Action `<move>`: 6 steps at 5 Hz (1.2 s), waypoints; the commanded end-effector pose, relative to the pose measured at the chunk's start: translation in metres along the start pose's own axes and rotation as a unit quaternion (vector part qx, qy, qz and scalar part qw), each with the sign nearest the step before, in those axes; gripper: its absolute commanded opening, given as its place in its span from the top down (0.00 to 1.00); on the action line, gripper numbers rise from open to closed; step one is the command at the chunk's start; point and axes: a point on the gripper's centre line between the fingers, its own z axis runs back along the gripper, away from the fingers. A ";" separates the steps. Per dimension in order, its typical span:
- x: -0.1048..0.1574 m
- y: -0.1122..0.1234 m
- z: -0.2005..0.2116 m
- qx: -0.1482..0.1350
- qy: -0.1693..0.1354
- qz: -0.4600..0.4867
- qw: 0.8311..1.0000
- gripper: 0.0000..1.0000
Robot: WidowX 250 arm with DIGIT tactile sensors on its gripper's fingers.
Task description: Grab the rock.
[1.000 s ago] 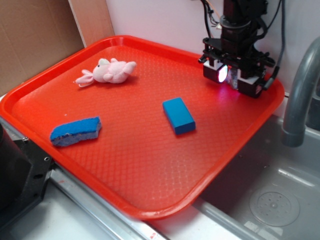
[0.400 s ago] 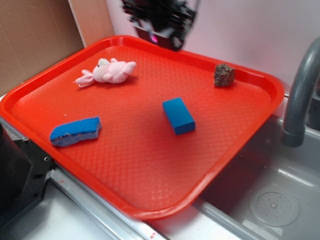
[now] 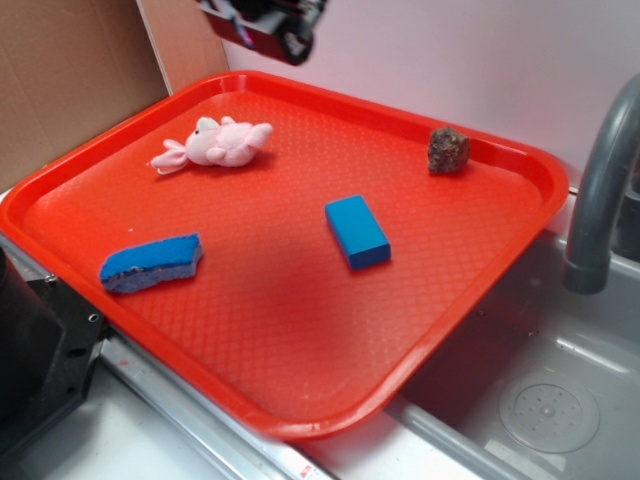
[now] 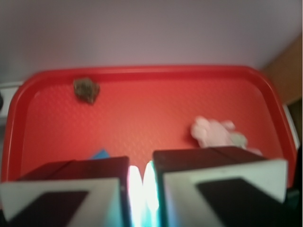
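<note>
Red tray point(image 3: 90, 190), exterior view: rock point(image 3: 448, 150) sits at far-right corner, untouched; gripper point(image 3: 265, 25) high at far left, well apart. Wrist view: rock point(image 4: 86, 90) upper left, fingers point(image 4: 61, 194) nearly closed, empty. Open first, centre over rock, then descend.

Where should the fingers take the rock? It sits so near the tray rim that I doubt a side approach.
Probably from straight above. The rock is a small lumpy stone lying close to the tray's far raised rim, so a low approach from that side looks blocked. Close the fingers across its middle, along the rim, where both flanks have bare tray beside them.
</note>
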 end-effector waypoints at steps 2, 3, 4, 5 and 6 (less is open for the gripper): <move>0.046 -0.029 -0.077 -0.027 -0.031 -0.018 0.999 0.00; 0.058 -0.035 -0.104 -0.056 -0.017 -0.019 0.998 0.00; 0.065 -0.048 -0.128 -0.068 0.005 -0.028 0.997 0.00; 0.064 -0.056 -0.143 -0.087 0.018 -0.031 0.996 0.00; 0.063 -0.060 -0.147 -0.090 0.026 -0.033 0.995 1.00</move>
